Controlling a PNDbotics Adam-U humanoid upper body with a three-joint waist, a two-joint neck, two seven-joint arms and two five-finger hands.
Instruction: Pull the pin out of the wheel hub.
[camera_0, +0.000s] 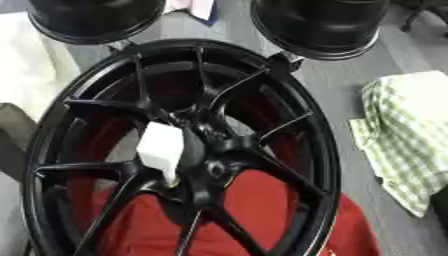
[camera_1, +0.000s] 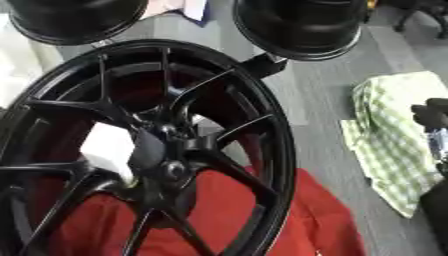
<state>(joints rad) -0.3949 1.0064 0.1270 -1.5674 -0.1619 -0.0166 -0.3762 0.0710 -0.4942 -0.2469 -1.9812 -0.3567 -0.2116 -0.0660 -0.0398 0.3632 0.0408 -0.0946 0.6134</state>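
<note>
A large black spoked wheel (camera_0: 289, 125) lies on a red cloth (camera_0: 262, 210) and fills most of both views. Its hub (camera_0: 213, 165) sits low in the middle. Beside the hub, between two spokes, stands a white block-shaped pin (camera_0: 162, 146) that narrows downward to a small pale tip. Nothing touches the pin. Only the right eye view catches my right hand (camera_1: 430, 114), a dark shape at the far right edge over the checked cloth, well away from the wheel. Its fingers are too cut off to read. My left hand shows in neither view.
Two more black wheels (camera_0: 92, 20) (camera_0: 319, 25) stand at the top, close to the big wheel's far rim. A green-and-white checked cloth (camera_0: 407, 135) lies on the grey surface (camera_0: 337, 85) to the right. A pale cloth (camera_0: 26, 65) lies at the left.
</note>
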